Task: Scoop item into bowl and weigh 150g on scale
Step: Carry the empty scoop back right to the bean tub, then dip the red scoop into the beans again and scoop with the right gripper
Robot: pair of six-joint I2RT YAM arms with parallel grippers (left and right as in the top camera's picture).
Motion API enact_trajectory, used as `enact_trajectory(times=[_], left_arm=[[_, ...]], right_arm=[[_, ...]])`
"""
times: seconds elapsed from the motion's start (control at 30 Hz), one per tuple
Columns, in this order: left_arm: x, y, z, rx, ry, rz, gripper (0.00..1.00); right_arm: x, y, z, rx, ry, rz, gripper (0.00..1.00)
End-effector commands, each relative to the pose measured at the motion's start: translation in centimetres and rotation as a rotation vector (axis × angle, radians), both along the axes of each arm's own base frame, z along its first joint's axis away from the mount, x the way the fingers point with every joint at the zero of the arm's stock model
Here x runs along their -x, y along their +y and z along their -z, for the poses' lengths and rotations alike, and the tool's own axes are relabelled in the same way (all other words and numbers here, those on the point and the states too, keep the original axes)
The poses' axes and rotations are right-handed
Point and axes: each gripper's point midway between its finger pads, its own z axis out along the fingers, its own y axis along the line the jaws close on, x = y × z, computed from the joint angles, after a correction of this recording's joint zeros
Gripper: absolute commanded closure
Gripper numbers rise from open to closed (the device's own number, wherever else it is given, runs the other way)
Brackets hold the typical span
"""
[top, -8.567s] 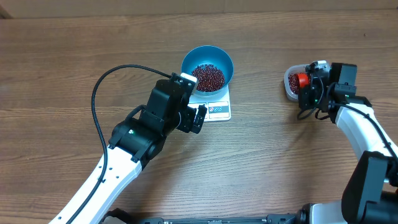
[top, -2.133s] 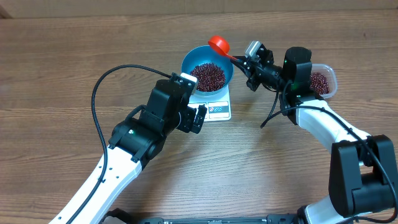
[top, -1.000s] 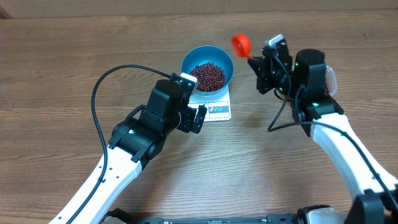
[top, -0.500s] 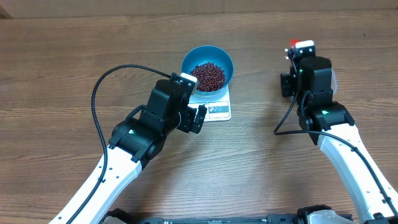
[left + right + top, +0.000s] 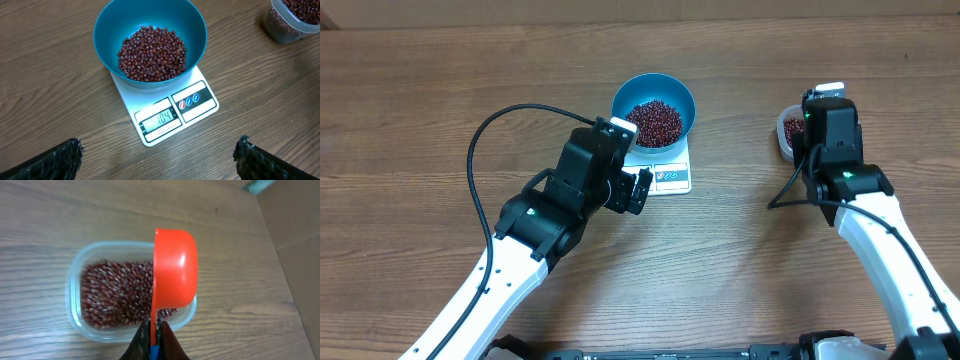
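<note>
The blue bowl (image 5: 654, 108) (image 5: 150, 42) stands on the white scale (image 5: 670, 178) (image 5: 170, 112) and holds a heap of dark red-brown beans (image 5: 151, 53). The scale's display reads 104. My left gripper (image 5: 159, 152) hangs open just in front of the scale, with nothing between its fingers. My right gripper (image 5: 154, 329) is shut on the handle of a red-orange scoop (image 5: 175, 267). The scoop's rounded back faces the camera, over the right side of a clear tub (image 5: 75, 280) (image 5: 786, 130) of more beans (image 5: 117, 297). In the overhead view the right wrist hides the scoop.
The tub sits on the wooden table at the right, well apart from the scale. A black cable (image 5: 485, 140) loops over the table left of the left arm. The table's far edge (image 5: 640, 20) runs along the top.
The right arm has swung right with the scoop, from beside the bowl to above the tub. The left arm, bowl and scale have not moved.
</note>
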Motion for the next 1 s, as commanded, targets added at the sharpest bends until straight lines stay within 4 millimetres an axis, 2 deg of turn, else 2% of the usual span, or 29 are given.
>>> enact_trajectory(times=[0.0,0.17,0.3,0.73,0.97], left_arm=[[0.0,-0.2,0.1,-0.001,0.002,0.017,0.01],[0.0,-0.2,0.1,-0.001,0.002,0.017,0.0],[0.0,-0.2,0.1,-0.001,0.002,0.017,0.01],[0.0,-0.2,0.1,-0.001,0.002,0.017,0.0],[0.0,-0.2,0.1,-0.001,0.002,0.017,0.01]], right_arm=[[-0.1,-1.3,1.5,0.016,0.042,0.039,0.96],[-0.1,-2.4,4.1,0.021,0.114,0.068,0.96],[-0.1,-2.9,5.5,0.019,0.15,0.08,0.96],[-0.4,-3.2,5.7,-0.007,0.139,0.082,0.96],[-0.3,-4.6,6.4,-0.033,0.148,0.112,0.96]])
